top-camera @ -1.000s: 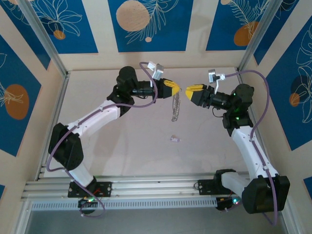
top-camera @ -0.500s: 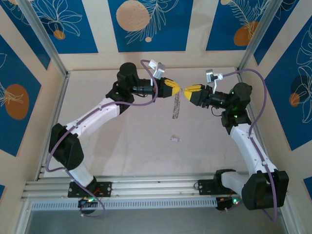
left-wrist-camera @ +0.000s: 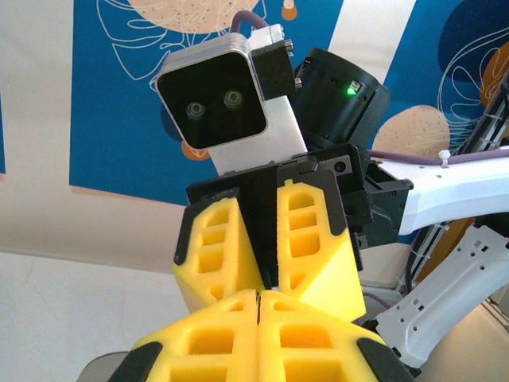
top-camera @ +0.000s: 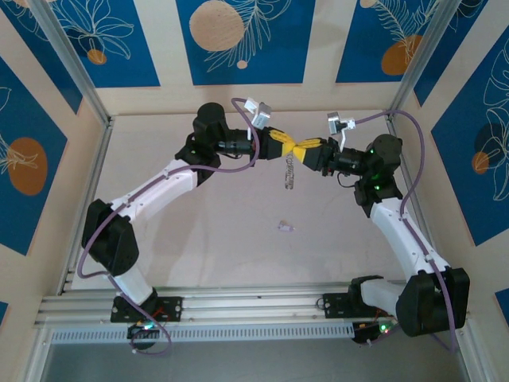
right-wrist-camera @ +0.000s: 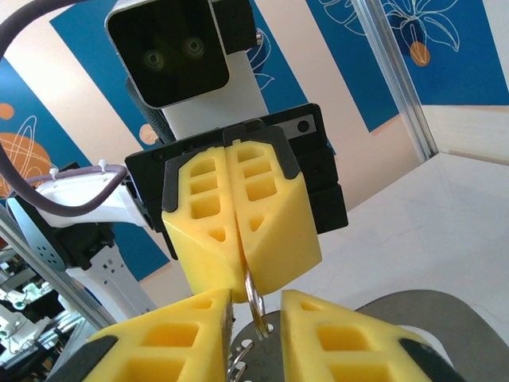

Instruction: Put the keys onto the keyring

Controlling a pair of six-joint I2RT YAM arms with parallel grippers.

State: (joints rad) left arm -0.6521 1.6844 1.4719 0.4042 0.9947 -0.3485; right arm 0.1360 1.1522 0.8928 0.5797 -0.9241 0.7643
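Looking down from above, the two claws sit nose to nose over the far middle of the table point(top-camera: 199, 239), well up off it. That meeting point is what the next move turns on.

The left gripper point(top-camera: 290, 147) has its yellow fingers pressed together, pinching the top of the keyring point(top-camera: 291, 170). The ring dangles straight down from those tips, so its long axis hangs vertically below the pinch. A fringe of small silvery bits runs along it.

The right gripper point(top-camera: 305, 149) comes in from the opposite side, pointing at the left one head-on. In the right wrist view its fingers are apart, and the thin loop stands in the gap between them, just under the left tips. I can't tell whether either pad actually touches the metal.

One loose key point(top-camera: 285, 227), pale with a lilac tint, lies flat on the table toward the near edge, well apart from both claws and roughly below the ring. Both arms would have to drop to reach it, and my guess is the left will be the free one. For now the right only needs to squeeze shut to share the ring.
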